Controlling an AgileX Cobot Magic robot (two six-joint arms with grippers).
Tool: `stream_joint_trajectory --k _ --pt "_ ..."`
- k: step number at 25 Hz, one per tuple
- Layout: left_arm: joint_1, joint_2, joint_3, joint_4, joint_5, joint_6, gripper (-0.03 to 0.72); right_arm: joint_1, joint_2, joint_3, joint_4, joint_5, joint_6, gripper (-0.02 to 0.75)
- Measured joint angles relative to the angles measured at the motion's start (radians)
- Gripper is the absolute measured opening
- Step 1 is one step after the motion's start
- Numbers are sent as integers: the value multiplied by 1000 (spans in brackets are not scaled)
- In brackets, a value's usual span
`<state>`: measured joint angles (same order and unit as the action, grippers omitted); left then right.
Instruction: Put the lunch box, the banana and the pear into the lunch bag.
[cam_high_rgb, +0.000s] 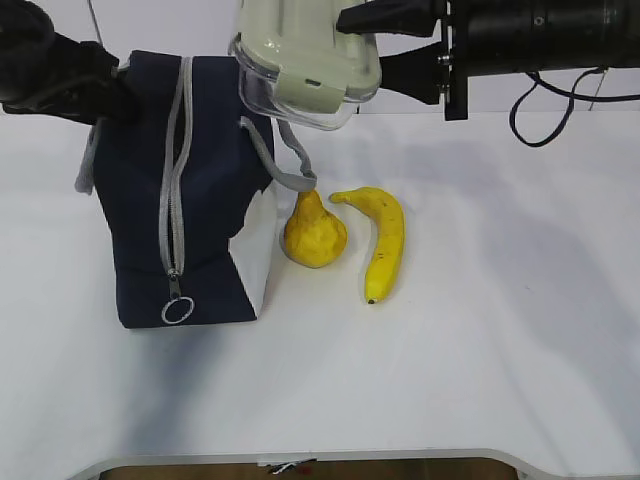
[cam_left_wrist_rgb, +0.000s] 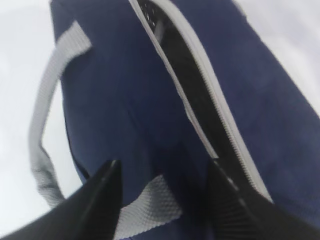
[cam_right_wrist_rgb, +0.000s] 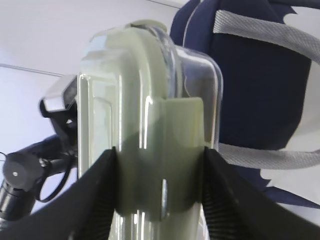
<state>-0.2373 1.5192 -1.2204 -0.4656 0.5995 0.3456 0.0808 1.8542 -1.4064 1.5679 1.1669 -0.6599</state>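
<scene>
The lunch box, clear glass with a sage-green lid, hangs in the air, gripped across its end by my right gripper. It sits just above the upper right corner of the navy lunch bag. The bag's zipper gapes open in a dark slit. My left gripper stands open at the bag's far end, its fingers astride the fabric and a grey handle's stitched end. The pear stands on the table against the bag's white panel. The banana lies just right of it.
A grey webbing handle droops from the bag toward the pear. The zipper's ring pull hangs at the bag's near end. The white table runs to a rounded front edge, and cables trail under the right arm.
</scene>
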Motion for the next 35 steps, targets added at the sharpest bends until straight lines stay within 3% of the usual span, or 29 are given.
stream_joint_trajectory --k 2,5,7,14,22,30,35 --pt "0 27 -20 0 47 0 319 0 0 0 18 0 0 385" --pt "0 41 -43 0 101 2 78 0 0 0 36 0 0 385" --pt "0 41 -62 0 114 2 29 0 0 0 48 0 0 385" --pt "0 41 -129 -72 137 4 18 2 0 0 66 0 -7 385" --pt "0 41 -141 -323 142 128 17 29 0 0 28 -47 -39 384" --pt "-4 27 -141 -362 137 167 17 29 0 1 -126 -217 -45 384" --pt "-52 27 -141 -378 107 215 17 53 0 1 -154 -237 -58 384"
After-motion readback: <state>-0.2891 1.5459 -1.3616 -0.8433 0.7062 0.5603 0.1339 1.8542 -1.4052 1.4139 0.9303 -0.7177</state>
